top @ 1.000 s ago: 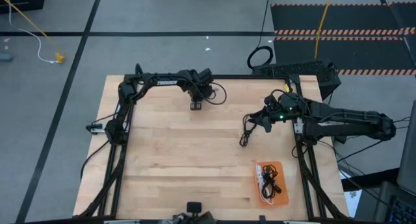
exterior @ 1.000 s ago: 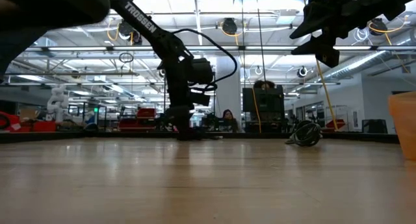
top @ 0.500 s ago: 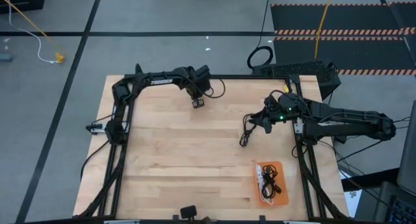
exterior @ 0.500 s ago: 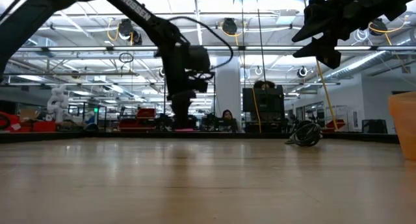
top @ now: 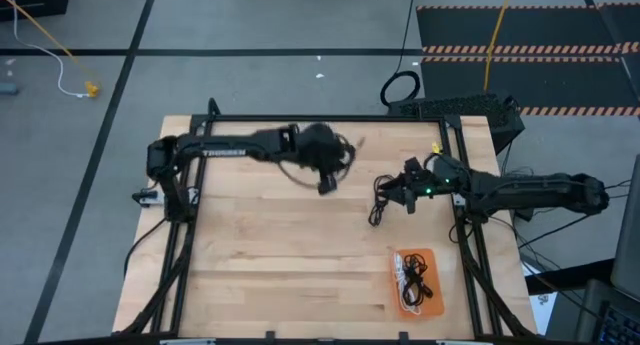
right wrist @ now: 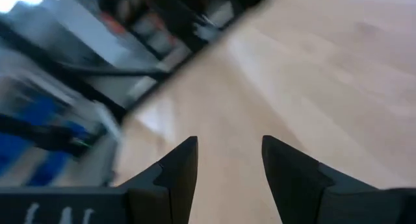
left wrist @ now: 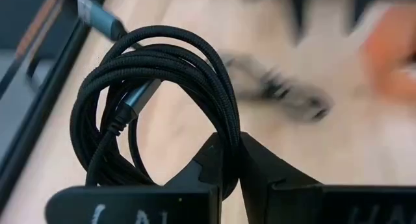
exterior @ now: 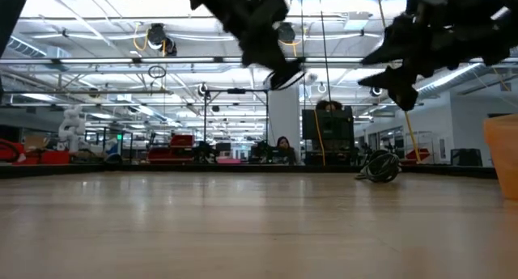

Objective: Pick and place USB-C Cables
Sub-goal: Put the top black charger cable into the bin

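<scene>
One black USB-C cable (left wrist: 162, 87) hangs pinched in your left gripper (top: 327, 184), lifted above the tabletop (top: 280, 255). Right gripper (top: 405, 195), jaws apart & empty, hovers near another black cable (top: 380, 200).

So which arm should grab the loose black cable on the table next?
Right. Its hand is open and empty beside the loose black cable, while the left hand already grips a cable bundle.

Black braided USB-C cable coil (left wrist: 162, 94) pinched in left gripper (left wrist: 227, 160), aloft. Second black cable (top: 379, 200) on counter. Others, white one among them, in orange tray (top: 432, 257).
</scene>
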Robot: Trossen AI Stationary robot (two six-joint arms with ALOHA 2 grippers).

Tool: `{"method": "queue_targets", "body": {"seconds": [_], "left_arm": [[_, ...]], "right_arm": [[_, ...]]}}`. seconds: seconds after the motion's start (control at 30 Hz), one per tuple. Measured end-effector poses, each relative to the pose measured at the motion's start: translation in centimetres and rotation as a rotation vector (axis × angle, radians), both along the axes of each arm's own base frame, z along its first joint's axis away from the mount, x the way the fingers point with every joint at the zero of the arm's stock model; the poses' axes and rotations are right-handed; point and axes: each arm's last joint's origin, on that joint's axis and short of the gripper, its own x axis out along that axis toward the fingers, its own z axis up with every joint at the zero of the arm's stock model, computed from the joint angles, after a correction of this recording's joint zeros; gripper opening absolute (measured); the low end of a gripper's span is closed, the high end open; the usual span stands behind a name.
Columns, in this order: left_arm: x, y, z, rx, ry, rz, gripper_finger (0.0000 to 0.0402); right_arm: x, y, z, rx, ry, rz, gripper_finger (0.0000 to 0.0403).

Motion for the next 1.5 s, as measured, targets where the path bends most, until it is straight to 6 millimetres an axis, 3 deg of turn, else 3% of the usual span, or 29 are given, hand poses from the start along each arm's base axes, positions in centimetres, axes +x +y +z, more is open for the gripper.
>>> {"method": "queue_targets", "body": {"seconds": [0.2, 0.33, 0.43, 0.57, 0.8, 1.03, 1.5], "left_arm": [[2.0, -5.6, 1.7, 0.035, -0.220, -0.059, 0.0028], [2.6, -7.5, 2.8, 0.054, -0.355, -0.053, 0.0029], [3.3, -8.4, 3.4, 0.030, -0.456, -0.055, 0.0030], [4.0, -9.5, 2.4, 0.006, -0.466, -0.070, 0.0030], [4.8, -9.8, 2.4, -0.040, -0.564, -0.053, 0.0030], [6.2, -9.7, 0.9, -0.104, -0.617, -0.072, 0.0030], [6.3, -8.7, 1.1, -0.081, -0.649, -0.064, 0.0031]], "right_arm": [[-1.4, 0.7, -0.4, -0.035, -0.434, 0.044, 0.0164], [-2.3, 0.9, 0.8, -0.062, -0.633, 0.052, 0.0170], [-2.4, 0.9, 1.0, -0.069, -0.662, 0.066, 0.0180], [-2.3, 1.0, 1.0, -0.095, -0.645, 0.079, 0.0193], [-1.8, 0.9, 2.3, -0.174, -0.674, 0.084, 0.0205], [-1.0, 0.8, 3.6, -0.218, -0.652, 0.098, 0.0205], [-0.6, 0.9, 3.7, -0.169, -0.619, 0.151, 0.0205]]}}
